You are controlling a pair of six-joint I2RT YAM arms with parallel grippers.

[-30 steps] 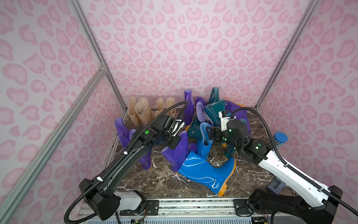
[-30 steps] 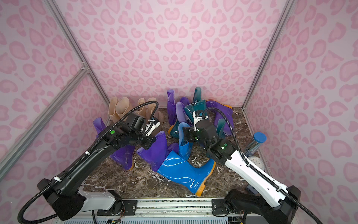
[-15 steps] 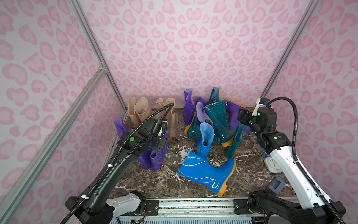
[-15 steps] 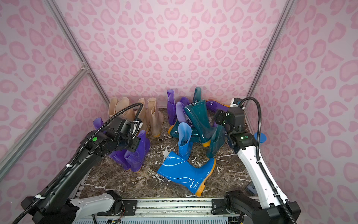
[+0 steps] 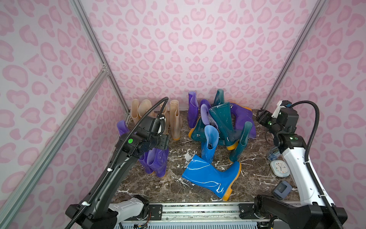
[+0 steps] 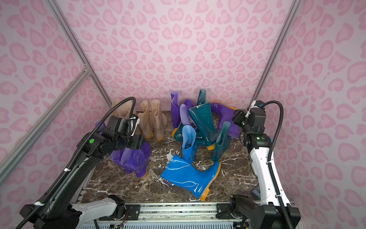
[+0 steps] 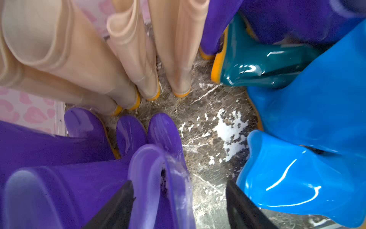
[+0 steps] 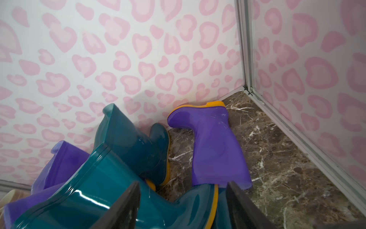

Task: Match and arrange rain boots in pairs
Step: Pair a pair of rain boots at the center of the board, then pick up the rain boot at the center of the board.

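- Left end effector (image 7: pixel 178 182) — black fingers apart, straddling the open rim of a glossy purple rubber rain boot (image 7: pixel 150 178), not clamped on it.
- That boot stands upright just beside other purple boots (image 7: pixel 83 123) at the left of the dark marble surface (image 5: pixel 178 190).
- Beige rubber boots (image 5: pixel 175 119) stand upright behind them, near the back wall.
- Right end effector (image 8: pixel 183 182) — fingers apart, holding nothing, over a tilted dark teal boot (image 8: pixel 99 188) in the back-right heap.
- Purple boot on its side (image 8: pixel 213 146) lies by the wall.
- Bright blue boot (image 5: pixel 210 176) lies flat at centre front.
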